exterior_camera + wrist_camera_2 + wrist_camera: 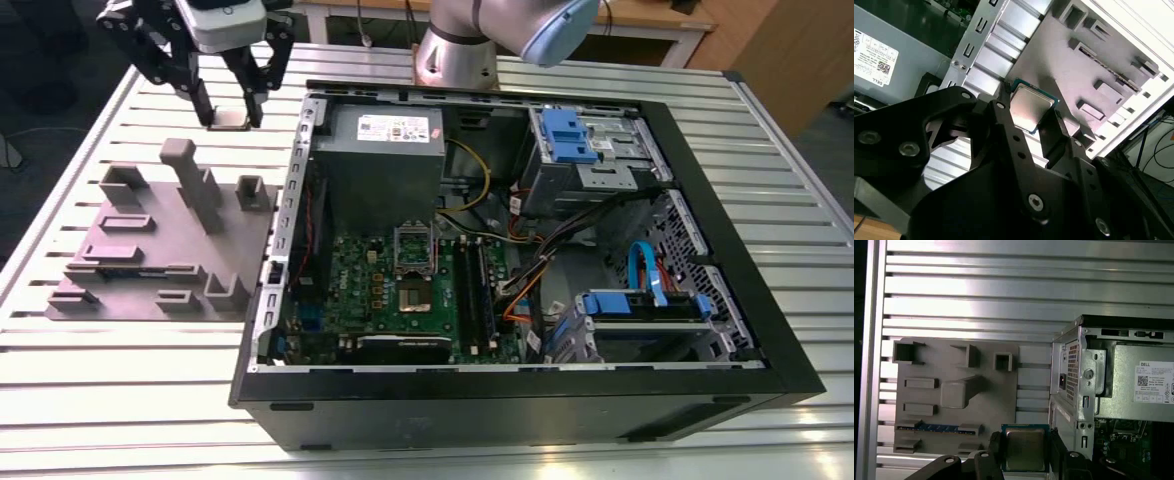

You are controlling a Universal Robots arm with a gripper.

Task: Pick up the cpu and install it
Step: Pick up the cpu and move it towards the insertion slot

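The cpu [230, 119], a small square chip with a silver-grey top, hangs between my black fingers [200, 98] above the slatted table, at the far corner of the grey fixture plate [160, 250]. My gripper [231, 113] is shut on the cpu. Both wrist views show the chip's metal top [1029, 107] [1025, 449] clamped on two opposite edges. The open computer case [534, 390] lies to the exterior view's right of the gripper. Its green motherboard carries the square socket [411, 295] with its frame swung up.
The fixture plate [954, 390] has raised blocks and one tall post [194, 185] close under the gripper. Inside the case are a grey power supply box [380, 130], black RAM sticks [474, 290], loose cables [534, 260] and blue drive brackets [567, 135]. The arm's base [461, 50] stands behind the case.
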